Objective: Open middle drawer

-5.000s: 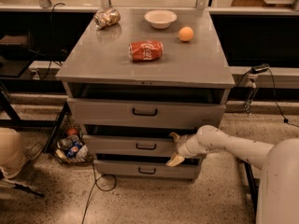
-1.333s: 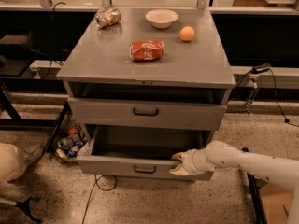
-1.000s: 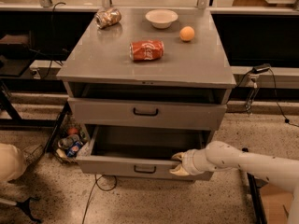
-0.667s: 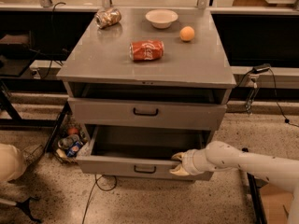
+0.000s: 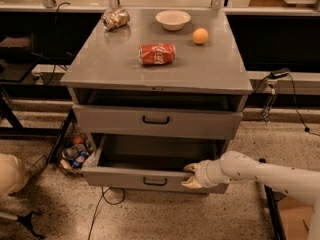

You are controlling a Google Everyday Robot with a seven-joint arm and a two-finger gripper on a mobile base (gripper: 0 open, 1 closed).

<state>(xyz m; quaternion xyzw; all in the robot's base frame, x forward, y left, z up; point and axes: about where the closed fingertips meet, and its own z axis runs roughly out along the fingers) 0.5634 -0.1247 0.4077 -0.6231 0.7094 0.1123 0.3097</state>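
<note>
The middle drawer point(image 5: 125, 177) of a grey metal cabinet stands pulled well out, and its dark inside shows. A small black loop handle point(image 5: 155, 182) sits at the centre of its flat front. My gripper point(image 5: 190, 176) is at the right part of the drawer front's top rim, to the right of the handle. One finger is inside the drawer and one is outside, closed on the rim. My white arm point(image 5: 260, 173) reaches in from the right. The drawer above point(image 5: 156, 120) is shut. The lowest drawer is hidden under the open one.
On the cabinet top point(image 5: 100, 66) lie a red soda can point(image 5: 157, 54), a white bowl point(image 5: 173, 19), an orange point(image 5: 200, 36) and a crumpled can point(image 5: 115, 19). Floor clutter point(image 5: 75, 154) and cables lie left of the cabinet. A cardboard box point(image 5: 295, 219) is at the bottom right.
Five seconds ago the middle drawer was shut with my gripper at its front. Now it is pulled out toward the camera. Over the last second nothing has moved.
</note>
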